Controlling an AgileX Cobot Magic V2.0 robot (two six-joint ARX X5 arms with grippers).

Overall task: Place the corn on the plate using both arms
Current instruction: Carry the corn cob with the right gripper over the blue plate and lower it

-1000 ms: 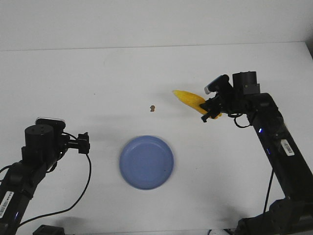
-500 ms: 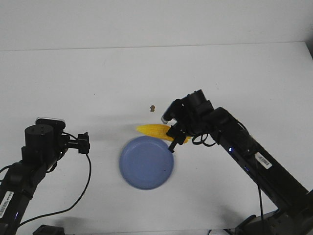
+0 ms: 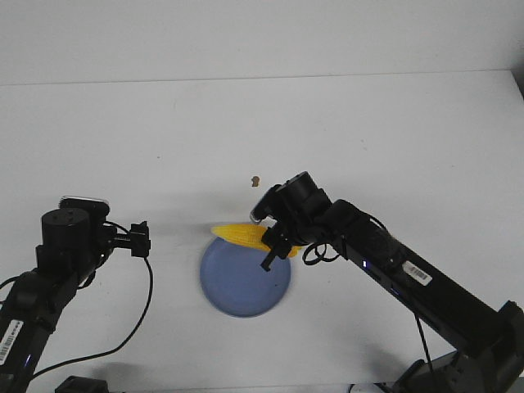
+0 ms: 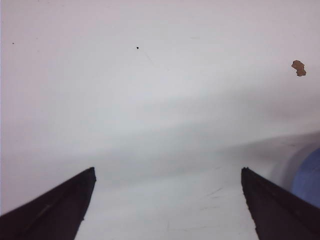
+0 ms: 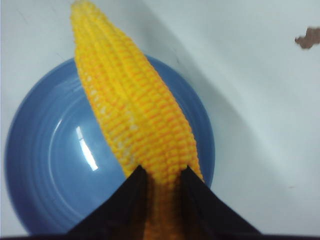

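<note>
Yellow corn [image 3: 240,237] sits clamped in your right gripper [image 3: 273,248] over the far rim of the blue plate [image 3: 244,286] in the front view. Your left wrist view shows the left gripper [image 4: 167,205] spread wide above bare table [image 4: 150,100], with a brown speck [image 4: 298,67] beyond. Your right wrist view shows both fingers [image 5: 131,192] pinching the cob's thick end above the plate.

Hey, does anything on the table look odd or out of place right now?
Only a small brown speck lying alone on the white table, beyond the plate; it looks like a stray crumb. Otherwise nothing stands out: the right end effector holds the corn over the plate's far rim.
</note>
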